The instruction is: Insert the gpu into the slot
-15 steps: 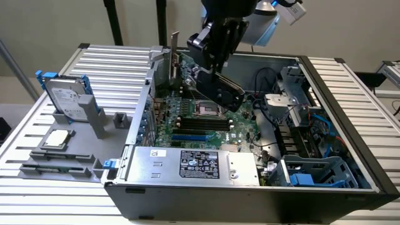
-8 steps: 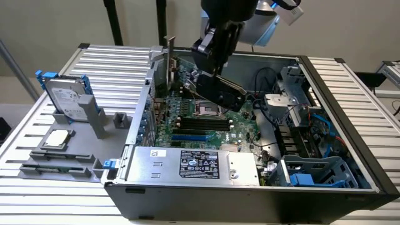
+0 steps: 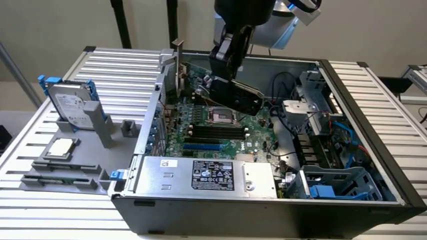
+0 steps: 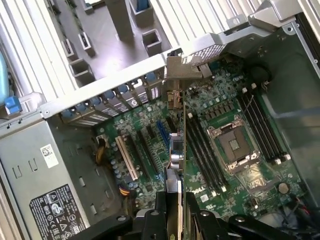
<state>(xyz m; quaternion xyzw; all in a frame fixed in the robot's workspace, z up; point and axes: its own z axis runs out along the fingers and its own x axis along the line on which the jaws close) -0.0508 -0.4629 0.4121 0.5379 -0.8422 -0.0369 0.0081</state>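
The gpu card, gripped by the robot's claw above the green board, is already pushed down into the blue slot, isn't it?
Not pushed in. The exterior view shows the gpu gripped by the gripper above the green motherboard, hanging tilted in the air, with the blue slot bare.

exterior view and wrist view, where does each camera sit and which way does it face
Exterior view: off the arm, above the open computer case, looking down into it; the pincer shows, holding the gpu.
Wrist view: on the wrist, looking down past the pincer along the gpu's edge at the motherboard.
Shared: pincer, gpu, motherboard, blue slot.
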